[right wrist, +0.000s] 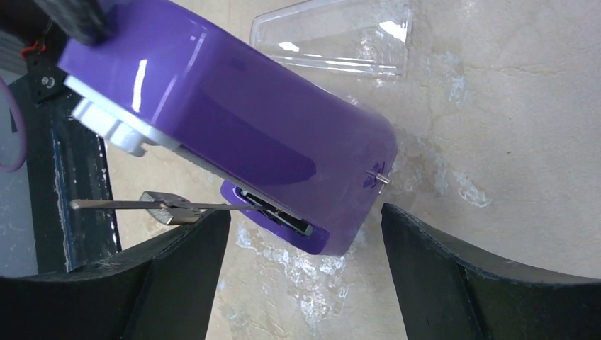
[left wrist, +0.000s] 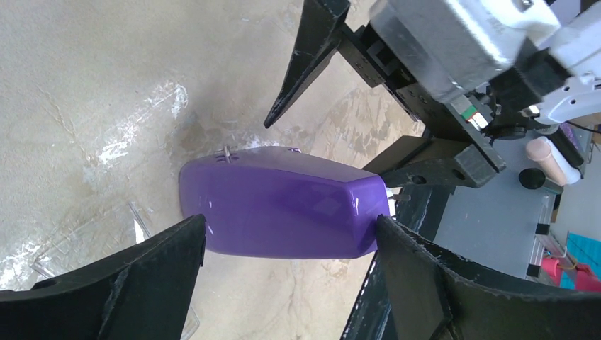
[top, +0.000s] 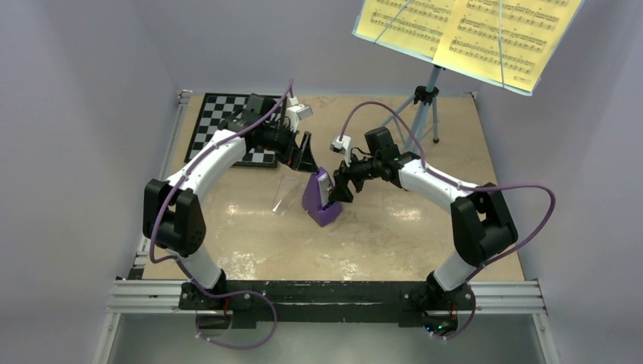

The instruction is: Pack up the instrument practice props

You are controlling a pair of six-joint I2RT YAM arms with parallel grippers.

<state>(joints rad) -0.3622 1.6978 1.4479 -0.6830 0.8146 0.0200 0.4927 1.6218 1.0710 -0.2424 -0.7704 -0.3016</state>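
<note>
Black fingers (left wrist: 135,290) of the left gripper (left wrist: 290,221) are being held spread wide at the bottom of the left wrist view, clasping nothing; the purple pyramid metronome (left wrist: 283,209) is being framed in the gap between their tips, and whether those tips are touching its sides cannot be told. The right gripper (right wrist: 306,211) is likewise being held released, its 2 fingers (right wrist: 482,283) being set apart on either side of the metronome's lower part, with no pad being pressed against it in the right wrist view.

From above, the metronome is being seen standing on its base near the middle of the marbled table (top: 394,235), between the 2 grippers; the left gripper is being held just behind and above it, the right gripper just beside it. A thin metal pendulum rod (right wrist: 163,207) with a small weight is being shown projecting from the metronome's uncovered front; a clear plastic cover (top: 286,199) is lying flat on the table just to the metronome's left.

The yellow sheet of printed music (top: 470,34) is being carried on the tray of the light blue tripod music stand (top: 421,106), which is standing at the table's far right, well apart from both grippers; a black-and-white checkerboard (top: 216,121) is lying flat at the far left, partly being hidden by the left arm.
</note>
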